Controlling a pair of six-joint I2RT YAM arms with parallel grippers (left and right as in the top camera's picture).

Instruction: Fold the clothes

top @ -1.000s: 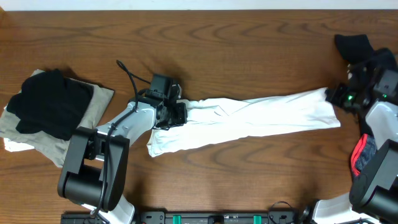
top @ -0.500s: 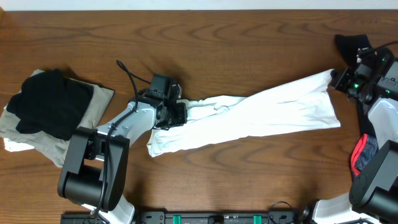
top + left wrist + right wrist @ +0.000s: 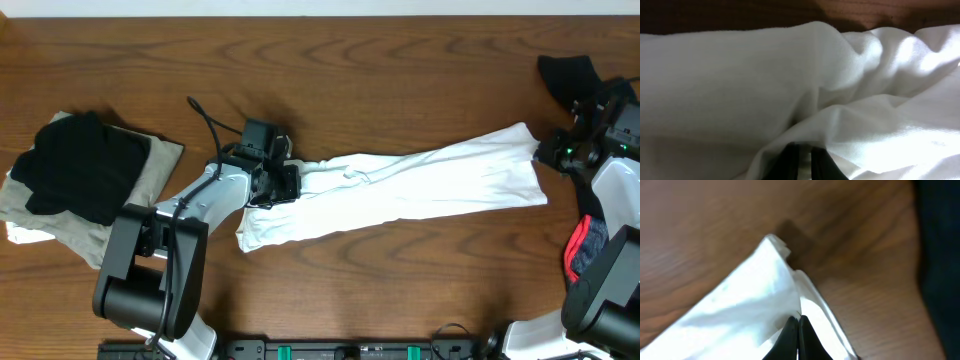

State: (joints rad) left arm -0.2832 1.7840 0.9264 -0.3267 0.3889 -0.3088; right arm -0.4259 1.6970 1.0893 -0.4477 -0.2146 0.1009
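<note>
- The white shirt (image 3: 420,185) is lying as a long narrow band across the middle of the table (image 3: 400,60). It is running from left of centre towards the right edge and angling slightly towards the far side at its right end.
- The left claw (image 3: 290,182) is sitting at the band's left end, closed down almost fully. In the left wrist view its dark fingertips (image 3: 790,160) are showing under a bunched ridge of white cloth, so it is pinching the shirt.
- The right claw (image 3: 545,152) is gripping the band's far right corner, fully closed. In the right wrist view the cloth's corner is peaking up from between its fingertips (image 3: 790,330).
- The cloth between the two claws is looking drawn out fairly straight, with a few long creases. A loose flap is trailing towards the near edge below the left claw.
- A black garment (image 3: 85,165) is resting on a tan one (image 3: 160,160) as a pile by the left edge. A dark cloth (image 3: 565,72) is lying at the far right corner. A red-trimmed cloth (image 3: 585,245) is showing by the right edge, partly behind the arm.
- Judging by this, the step in hand is stretching the lengthwise-folded shirt flat before folding it across.
- The next move is probably calling for the right claw letting go and regripping the band's right end, with the left grip firm and the edges lined up, so the band is later halving without twisting. The loose flap may be needing tucking first.
</note>
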